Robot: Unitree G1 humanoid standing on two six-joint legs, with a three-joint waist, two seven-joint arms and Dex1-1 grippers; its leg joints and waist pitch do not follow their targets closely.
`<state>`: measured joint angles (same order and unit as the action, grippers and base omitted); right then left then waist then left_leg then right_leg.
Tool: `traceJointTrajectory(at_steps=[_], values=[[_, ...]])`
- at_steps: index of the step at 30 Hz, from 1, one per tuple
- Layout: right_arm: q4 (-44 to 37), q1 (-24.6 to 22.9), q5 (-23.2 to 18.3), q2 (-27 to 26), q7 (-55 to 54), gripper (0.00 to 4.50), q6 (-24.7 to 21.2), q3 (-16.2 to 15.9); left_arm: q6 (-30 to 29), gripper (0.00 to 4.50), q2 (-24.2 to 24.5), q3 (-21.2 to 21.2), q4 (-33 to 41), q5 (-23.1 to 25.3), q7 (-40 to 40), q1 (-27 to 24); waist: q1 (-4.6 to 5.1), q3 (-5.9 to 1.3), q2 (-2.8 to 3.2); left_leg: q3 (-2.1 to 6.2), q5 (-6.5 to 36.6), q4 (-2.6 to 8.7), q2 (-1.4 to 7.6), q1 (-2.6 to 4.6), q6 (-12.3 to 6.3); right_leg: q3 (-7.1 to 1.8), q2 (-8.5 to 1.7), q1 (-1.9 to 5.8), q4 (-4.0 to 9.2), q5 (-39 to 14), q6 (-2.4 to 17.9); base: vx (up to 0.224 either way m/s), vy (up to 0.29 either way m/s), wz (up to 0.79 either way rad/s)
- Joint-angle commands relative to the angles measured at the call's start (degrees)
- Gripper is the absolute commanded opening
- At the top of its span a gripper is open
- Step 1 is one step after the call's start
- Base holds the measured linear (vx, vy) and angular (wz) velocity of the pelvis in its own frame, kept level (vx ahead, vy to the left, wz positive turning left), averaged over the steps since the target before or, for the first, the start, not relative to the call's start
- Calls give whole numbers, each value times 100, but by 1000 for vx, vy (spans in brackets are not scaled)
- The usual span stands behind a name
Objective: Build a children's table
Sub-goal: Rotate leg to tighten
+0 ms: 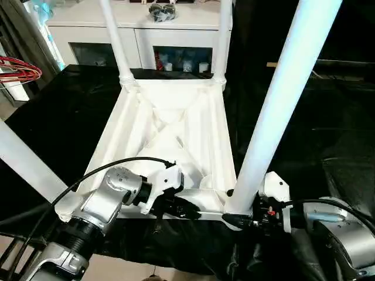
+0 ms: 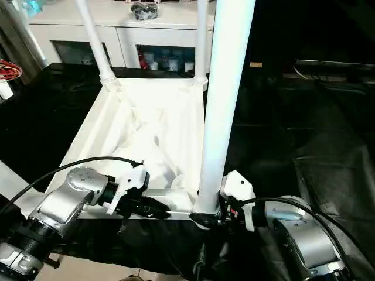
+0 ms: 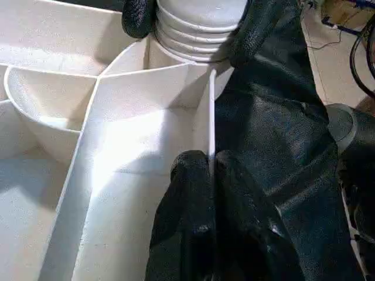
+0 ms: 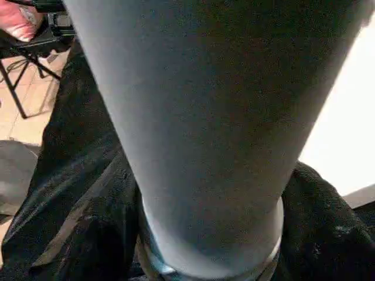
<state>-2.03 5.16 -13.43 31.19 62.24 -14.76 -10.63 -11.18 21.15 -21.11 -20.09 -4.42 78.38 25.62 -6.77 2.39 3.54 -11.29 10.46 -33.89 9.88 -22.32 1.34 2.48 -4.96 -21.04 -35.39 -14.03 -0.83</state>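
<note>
The children's table lies upside down on a black cloth, its ribbed top (image 1: 218,134) facing up. Two white legs (image 1: 117,41) (image 1: 222,41) stand upright in the far corner sockets. A third leg (image 1: 26,167) slants up from the near left corner. A fourth leg (image 1: 281,99) rises from the near right corner socket. My right gripper (image 1: 235,220) is at its ribbed base (image 3: 193,35), with a black finger (image 3: 258,35) against each side. My left gripper (image 3: 211,167) is shut on the thin near rim of the top (image 3: 210,105), close to that corner.
A white cabinet (image 1: 105,35) with glass doors stands right behind the table's far edge. A red wire object (image 1: 17,70) sits at the far left. The black cloth (image 1: 304,129) spreads wide to the right. Light floor (image 3: 334,52) lies beyond the near edge.
</note>
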Motion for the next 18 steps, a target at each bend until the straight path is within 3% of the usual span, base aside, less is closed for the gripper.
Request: traceJointTrajectory(at_steps=[1,5,7,10,11,12,14,18], values=[[-175,-58,-55,-119,49,272,-11,-292,68,0,-255,-72,66,-127,-88,78,28,-293,-142,167,716,370,373,127,-551,-215,-393,140,362,26,1467,0,0,0],[31,-48,146,-575,-621,272,70,-232,117,0,-567,77,5,-52,-731,67,57,-265,-156,175,896,399,363,121,-457,-212,-412,137,405,-318,1429,0,0,0],[344,59,295,-1031,-1363,272,219,-58,110,0,-798,152,-58,20,-1197,66,111,-229,-150,171,1217,435,357,142,-273,-227,-424,92,471,-906,1358,0,0,0],[816,237,313,-1884,-2542,270,165,264,12,0,-1246,189,-7,172,-1962,-8,203,-222,-156,192,1442,478,353,151,-66,-233,-413,92,506,-1343,1204,0,0,0],[843,247,318,-1942,-2616,270,166,281,3,0,-1279,190,3,183,-2010,-16,221,-225,-125,198,1476,479,343,144,-23,-236,-423,90,513,-1414,1181,0,0,0],[967,308,388,-2162,-2958,270,183,333,-70,0,-1436,186,69,226,-2227,-54,222,-226,-144,191,1475,480,342,147,-27,-236,-414,94,525,-1416,1146,0,0,0],[1077,373,469,-2378,-3298,270,173,386,-155,0,-1592,170,146,270,-2435,-93,219,-233,-127,193,1402,479,349,143,-29,-244,-418,85,523,-1282,1133,0,0,0],[1192,476,587,-2718,-3642,270,170,380,-187,0,-1891,100,206,406,-2812,-152,238,-267,-127,192,1069,456,336,112,-144,-232,-384,121,460,-539,1129,0,0,0]])
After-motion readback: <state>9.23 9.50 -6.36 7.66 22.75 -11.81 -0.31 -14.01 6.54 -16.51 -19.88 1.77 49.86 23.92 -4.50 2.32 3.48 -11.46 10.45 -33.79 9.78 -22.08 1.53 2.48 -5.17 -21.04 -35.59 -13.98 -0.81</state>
